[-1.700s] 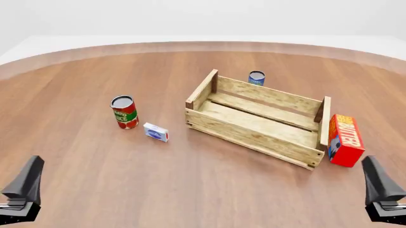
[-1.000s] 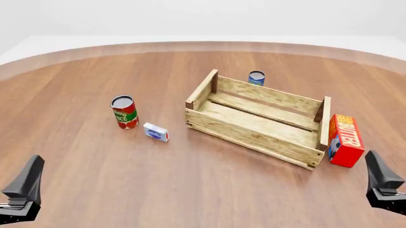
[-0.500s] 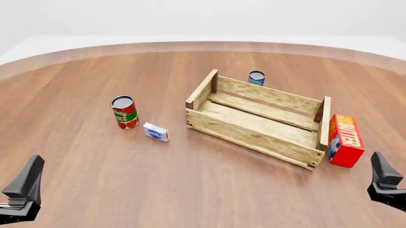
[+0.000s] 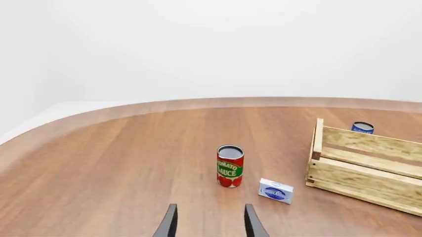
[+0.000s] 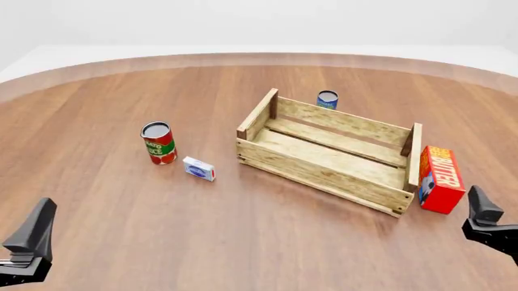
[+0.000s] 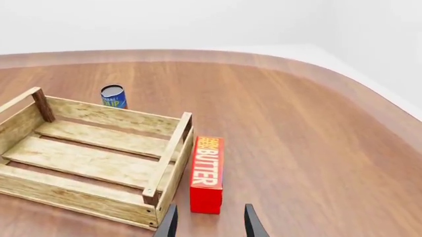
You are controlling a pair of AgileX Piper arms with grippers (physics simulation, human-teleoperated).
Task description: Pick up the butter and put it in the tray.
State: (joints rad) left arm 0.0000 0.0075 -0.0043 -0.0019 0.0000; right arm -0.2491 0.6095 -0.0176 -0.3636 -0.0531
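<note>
The right gripper (image 6: pixel 206 222), fingers parted and empty, hovers near the red rectangular butter carton (image 5: pixel 440 178), which lies against the slatted wooden tray's (image 5: pixel 324 174) right end board. Best descend centred, clear of that board.

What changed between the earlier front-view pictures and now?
Only the right gripper moved: it went forward toward the butter, after first drifting slightly outward to the right. It remains open and short of the carton, holding nothing. The left gripper, tray, tomato sauce can, small white-blue box and blue can stayed where they were.
</note>
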